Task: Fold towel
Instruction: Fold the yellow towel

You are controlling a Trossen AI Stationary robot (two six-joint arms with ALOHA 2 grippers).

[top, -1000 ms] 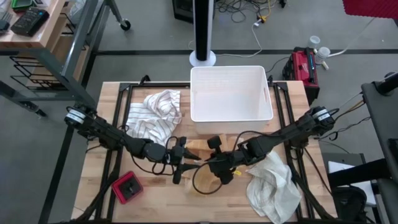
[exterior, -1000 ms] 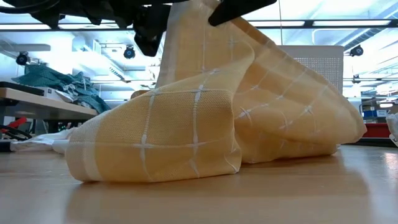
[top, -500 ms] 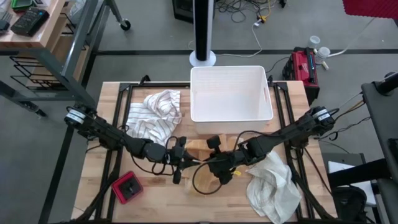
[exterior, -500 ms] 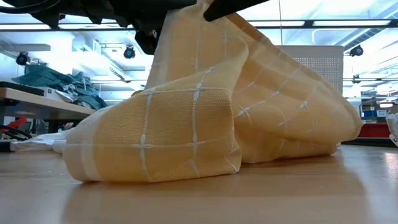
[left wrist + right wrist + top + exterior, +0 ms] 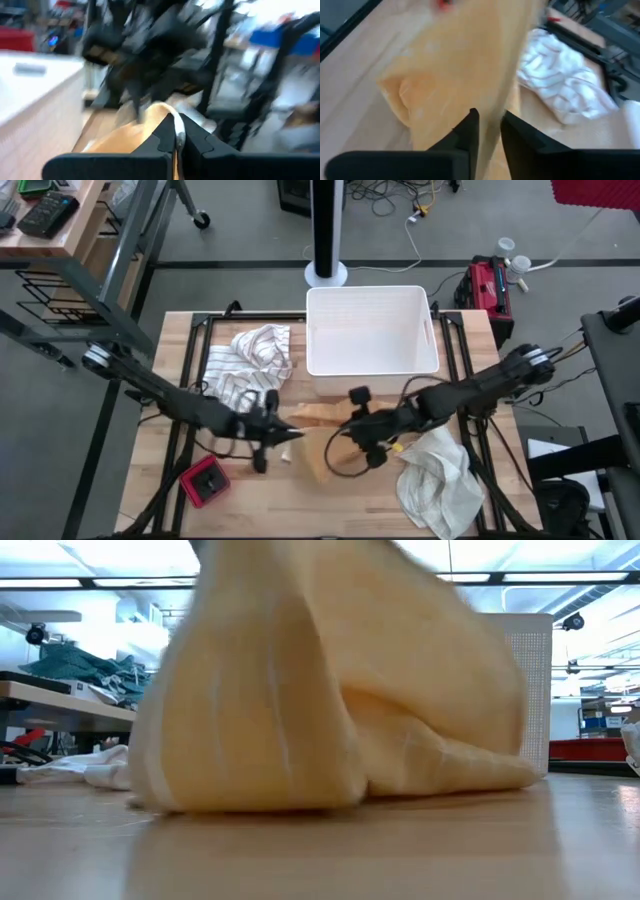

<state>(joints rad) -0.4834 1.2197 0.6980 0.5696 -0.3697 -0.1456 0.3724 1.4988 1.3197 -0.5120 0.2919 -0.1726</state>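
Left gripper (image 5: 175, 142) clamped on orange checked cloth towel (image 5: 318, 442) | right gripper (image 5: 490, 131) loosely astride it | advice: pull edge taut, level.

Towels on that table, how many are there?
3: a striped towel left of the white bin, a yellow towel between both arms' fingers, and a white towel front right. None seem hidden.

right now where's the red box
In the high view the red box sits near the table's front-left corner, just in front of the left gripper.
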